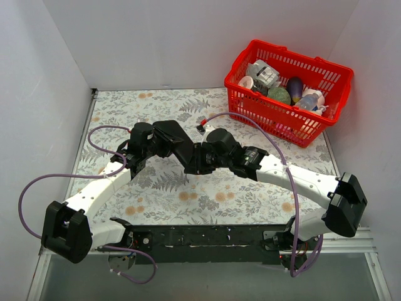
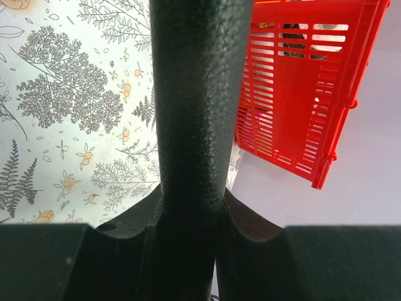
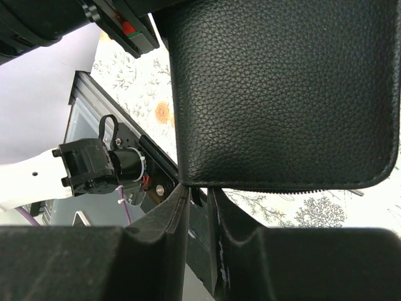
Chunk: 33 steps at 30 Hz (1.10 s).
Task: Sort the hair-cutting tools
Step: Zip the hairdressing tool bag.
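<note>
Black-fingered left gripper (image 2: 191,216) pinches a flat, pebble-grained case (image 3: 282,94) as right gripper closes at its zipped edge.

On my left wrist feed, the left claw (image 2: 191,216) is clamped on a black grainy case (image 2: 197,94). One finger (image 2: 135,219) presses each side. The case runs straight up the middle of the frame and off the top. Left of it I see the floral counter (image 2: 75,94). To the right is a red slotted basket (image 2: 301,94), tilted in frame, with something dark behind the upper slots that I can't identify. There's a white wall (image 2: 363,188) beyond it.
</note>
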Each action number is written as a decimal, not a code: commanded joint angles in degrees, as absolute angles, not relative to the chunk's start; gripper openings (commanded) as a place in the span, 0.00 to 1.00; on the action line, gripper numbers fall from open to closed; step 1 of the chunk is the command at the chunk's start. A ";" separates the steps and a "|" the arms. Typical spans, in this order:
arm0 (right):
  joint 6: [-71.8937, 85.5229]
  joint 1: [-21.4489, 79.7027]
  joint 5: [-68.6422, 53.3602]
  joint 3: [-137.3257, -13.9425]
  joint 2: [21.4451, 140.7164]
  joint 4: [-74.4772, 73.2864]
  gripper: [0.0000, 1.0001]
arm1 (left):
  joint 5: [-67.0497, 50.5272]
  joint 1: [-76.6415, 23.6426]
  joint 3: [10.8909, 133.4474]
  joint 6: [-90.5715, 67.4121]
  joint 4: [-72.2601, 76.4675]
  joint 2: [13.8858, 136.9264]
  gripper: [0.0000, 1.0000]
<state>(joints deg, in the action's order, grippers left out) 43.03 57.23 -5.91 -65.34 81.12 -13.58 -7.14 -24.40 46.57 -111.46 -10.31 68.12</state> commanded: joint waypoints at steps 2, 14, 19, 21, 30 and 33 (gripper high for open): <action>43.42 56.60 -6.24 -64.77 81.74 -10.37 0.23 | -9.58 -24.61 48.87 -112.85 -6.15 64.69 0.00; 42.45 55.11 -4.75 -64.60 80.68 -11.87 0.01 | -10.98 -24.70 48.34 -112.68 -6.07 64.16 0.00; 41.75 54.84 -5.53 -63.64 79.81 -11.16 0.01 | -11.69 -24.61 48.25 -112.41 -6.42 63.46 0.00; 41.57 54.93 -5.98 -63.11 79.37 -11.16 0.01 | -12.13 -24.61 48.43 -112.24 -6.42 63.81 0.00; 37.54 54.93 -6.50 -60.47 76.73 -13.97 0.01 | -19.42 -24.61 49.39 -111.88 -1.85 67.32 0.00; 35.34 54.93 -7.12 -60.38 76.20 -15.29 0.01 | -22.40 -24.70 50.36 -111.18 -1.41 69.08 0.00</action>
